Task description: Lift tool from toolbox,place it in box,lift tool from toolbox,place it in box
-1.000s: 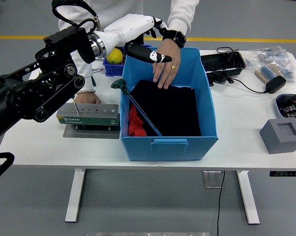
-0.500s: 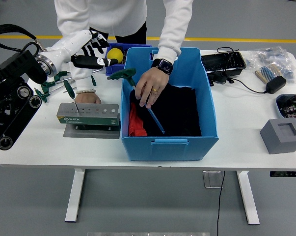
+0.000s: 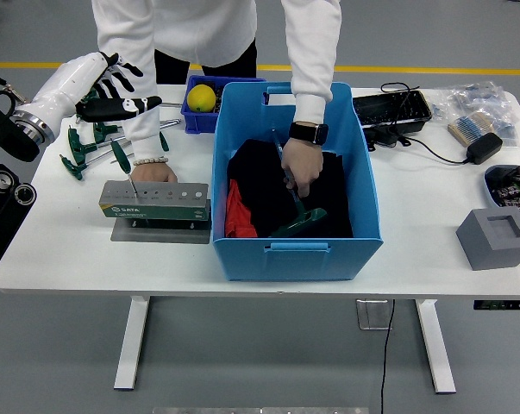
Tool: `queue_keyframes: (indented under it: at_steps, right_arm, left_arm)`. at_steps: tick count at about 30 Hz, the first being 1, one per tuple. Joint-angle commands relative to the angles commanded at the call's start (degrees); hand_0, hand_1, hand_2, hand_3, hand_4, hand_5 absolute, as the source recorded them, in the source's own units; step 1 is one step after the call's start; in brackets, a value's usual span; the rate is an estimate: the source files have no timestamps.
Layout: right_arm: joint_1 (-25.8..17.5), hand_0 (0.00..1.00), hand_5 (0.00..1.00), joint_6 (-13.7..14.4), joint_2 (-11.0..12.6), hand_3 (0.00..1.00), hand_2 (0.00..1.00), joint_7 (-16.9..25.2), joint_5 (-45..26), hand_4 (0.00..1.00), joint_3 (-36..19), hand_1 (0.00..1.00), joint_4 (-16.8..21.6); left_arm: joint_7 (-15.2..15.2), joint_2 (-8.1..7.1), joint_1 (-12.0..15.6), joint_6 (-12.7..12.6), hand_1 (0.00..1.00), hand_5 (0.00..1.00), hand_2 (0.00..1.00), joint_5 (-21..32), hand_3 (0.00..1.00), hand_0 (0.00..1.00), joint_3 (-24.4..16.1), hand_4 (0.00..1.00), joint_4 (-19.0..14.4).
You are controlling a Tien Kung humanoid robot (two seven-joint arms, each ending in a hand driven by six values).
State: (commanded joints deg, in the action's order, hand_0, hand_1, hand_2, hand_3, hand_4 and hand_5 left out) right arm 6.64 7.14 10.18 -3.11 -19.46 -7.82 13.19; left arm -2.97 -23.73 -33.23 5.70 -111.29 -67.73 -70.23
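A grey tool holder [image 3: 154, 200] stands on a grey plate at the table's left with one green-handled T-wrench [image 3: 122, 158] upright in it. Several more green T-wrenches [image 3: 80, 148] lie on the table behind it. A big blue box [image 3: 363, 185] holds black and red cloth. A person's hand [image 3: 301, 172] reaches into the box and holds a green-handled wrench [image 3: 298, 221] there; the person's other hand [image 3: 154, 172] rests behind the holder. My left hand [image 3: 113, 90], white with black fingers, is open and empty, raised above the loose wrenches.
A small blue bin [image 3: 191, 119] with a yellow ball [image 3: 201, 97] sits behind the box. At the right are a black tray [image 3: 391, 109], cables, a black adapter [image 3: 483, 147], a grey block [image 3: 496, 237] and bagged parts [image 3: 480, 97].
My left arm has pulled back from over the blue box to the table's far left. The person has taken the wrench from the box's rim and laid it inside.
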Motion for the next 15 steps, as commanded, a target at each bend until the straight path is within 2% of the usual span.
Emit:
queue_keyframes:
  at_steps: [2,5,6,8,10,11,12,15]
  right_arm:
    - [-0.1,0.722,0.743,0.1,0.0,0.634,0.790,-0.1,0.2,0.890,-0.2,0.727,0.0]
    - [-0.1,0.722,0.743,0.2,-0.1,0.634,0.790,-0.4,0.8,0.890,-0.8,0.727,0.0]
    - [-0.1,0.721,0.746,0.2,-0.1,0.635,0.790,-0.4,1.0,0.889,-1.0,0.726,0.0]
    - [-0.1,0.721,0.746,0.3,0.0,0.635,0.790,-0.6,1.5,0.889,-1.4,0.726,0.0]
    - [0.0,0.721,0.746,0.3,0.0,0.635,0.790,-0.7,1.8,0.889,-1.5,0.726,0.0]
    - [0.0,0.721,0.746,0.3,0.0,0.635,0.790,-0.7,1.9,0.889,-1.6,0.726,0.0]
    - [0.0,0.721,0.747,0.3,0.0,0.635,0.789,-0.7,2.0,0.889,-1.6,0.725,0.0]
    - [-0.1,0.721,0.747,0.3,0.0,0.635,0.789,-0.8,2.2,0.889,-1.8,0.725,0.0]
  left_arm:
    - [-2.1,-1.71,-1.1,-0.2,0.705,0.722,0.754,-0.1,0.656,0.686,3.7,0.909,1.0]
    - [-4.6,-5.66,-4.8,0.0,0.705,0.722,0.754,-0.5,0.656,0.686,10.9,0.909,3.6]
    - [-4.9,-6.45,-5.8,0.2,0.744,0.720,0.766,-0.9,0.651,0.817,13.1,0.908,4.1]
    - [-5.9,-7.72,-8.0,0.0,0.744,0.720,0.766,-2.1,0.651,0.817,18.0,0.908,5.0]
    - [-6.9,-8.38,-9.8,-0.5,0.744,0.720,0.766,-2.4,0.651,0.817,22.8,0.908,5.8]
    - [-7.1,-8.48,-10.3,-0.6,0.744,0.720,0.766,-2.6,0.651,0.817,25.0,0.908,6.1]
    - [-7.3,-8.51,-10.9,-0.7,0.743,0.715,0.740,-2.7,0.599,0.846,26.8,0.899,6.5]
    - [-7.5,-8.47,-12.8,-1.0,0.743,0.715,0.740,-2.9,0.599,0.846,32.7,0.899,8.3]
